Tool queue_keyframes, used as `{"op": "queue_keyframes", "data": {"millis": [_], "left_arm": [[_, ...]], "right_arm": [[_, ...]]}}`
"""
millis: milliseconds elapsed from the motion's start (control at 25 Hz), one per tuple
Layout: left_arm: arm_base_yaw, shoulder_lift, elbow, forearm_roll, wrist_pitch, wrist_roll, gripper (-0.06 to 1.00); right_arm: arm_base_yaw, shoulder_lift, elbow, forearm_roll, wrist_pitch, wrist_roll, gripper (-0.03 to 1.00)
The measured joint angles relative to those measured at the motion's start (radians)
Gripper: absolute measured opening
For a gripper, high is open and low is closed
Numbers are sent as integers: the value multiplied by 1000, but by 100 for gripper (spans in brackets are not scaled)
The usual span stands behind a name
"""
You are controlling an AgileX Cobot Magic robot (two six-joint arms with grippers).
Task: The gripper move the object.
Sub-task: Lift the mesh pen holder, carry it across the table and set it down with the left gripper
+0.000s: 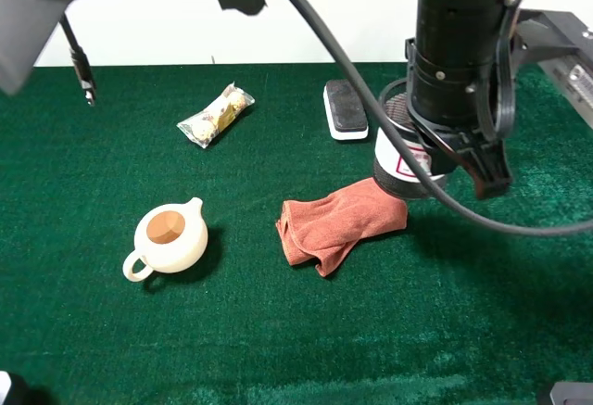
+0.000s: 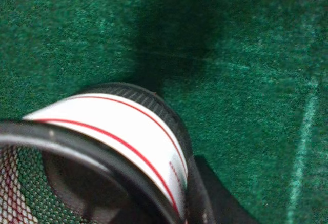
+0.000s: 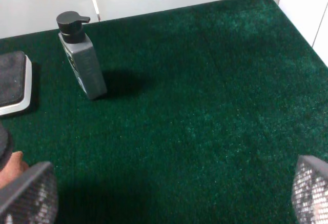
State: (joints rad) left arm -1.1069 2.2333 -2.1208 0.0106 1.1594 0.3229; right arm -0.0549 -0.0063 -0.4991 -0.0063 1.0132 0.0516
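Clamped the left gripper [image 1: 482, 166] onto the wall of the black wire-mesh pen cup [image 1: 408, 159]. Pressed one black finger [image 2: 218, 203] against the outside of the cup, right beside its white label [image 2: 123, 126] with thin red lines. Could not make out the other finger. Hung from a thick grey-and-black arm over the right half of the green felt table [image 1: 111, 331] in the high view. Kept the cup roughly upright, with its base overlapping the far corner of a crumpled rust-red cloth [image 1: 338, 224]. Could not tell whether base and cloth touched. Showed a whiteboard eraser [image 1: 346, 108] just behind the cup. Spread the right gripper [image 3: 169, 190] wide open, gripping nothing, with only felt between its fingertips. Showed a grey pump bottle [image 3: 84, 62] with a black head standing beyond it, near the wall. Showed a cream teapot [image 1: 170, 238] well to the left of the cloth, and a wrapped snack packet [image 1: 216, 115] farther back.
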Motion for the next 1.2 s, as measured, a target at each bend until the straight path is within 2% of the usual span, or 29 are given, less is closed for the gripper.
{"op": "queue_keyframes", "data": {"millis": [440, 800, 1200], "left_arm": [[-53, 0, 4, 35, 0, -80, 8], [-77, 0, 90, 41, -10, -107, 8], [-89, 77, 93, 13, -184, -108, 8]], "right_arm": [[0, 0, 0, 0, 0, 0, 70], [0, 0, 0, 0, 0, 0, 70], [0, 0, 0, 0, 0, 0, 70]]}}
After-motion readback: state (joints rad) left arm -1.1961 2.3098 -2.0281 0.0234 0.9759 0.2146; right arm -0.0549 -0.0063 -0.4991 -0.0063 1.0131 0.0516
